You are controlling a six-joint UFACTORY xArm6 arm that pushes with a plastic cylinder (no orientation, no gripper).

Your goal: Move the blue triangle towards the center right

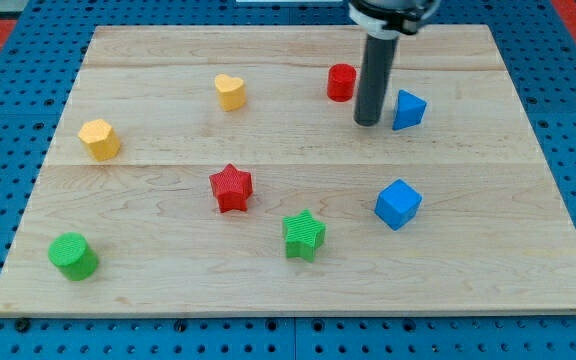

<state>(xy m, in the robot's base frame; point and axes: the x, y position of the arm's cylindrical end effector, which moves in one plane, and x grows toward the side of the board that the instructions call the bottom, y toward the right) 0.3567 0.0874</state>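
Note:
The blue triangle (408, 109) lies on the wooden board (168, 260) at the view's upper right. My tip (367, 123) rests on the board just left of the blue triangle, close to it, with a narrow gap showing. The dark rod rises from the tip to the view's top edge. A red cylinder (341, 82) stands just up and left of the rod.
A blue cube (398, 204) lies below the blue triangle at centre right. A green star (305, 235) and a red star (231, 188) lie near the middle. A yellow heart (230, 91), a yellow hexagon (99, 139) and a green cylinder (73, 256) lie to the left.

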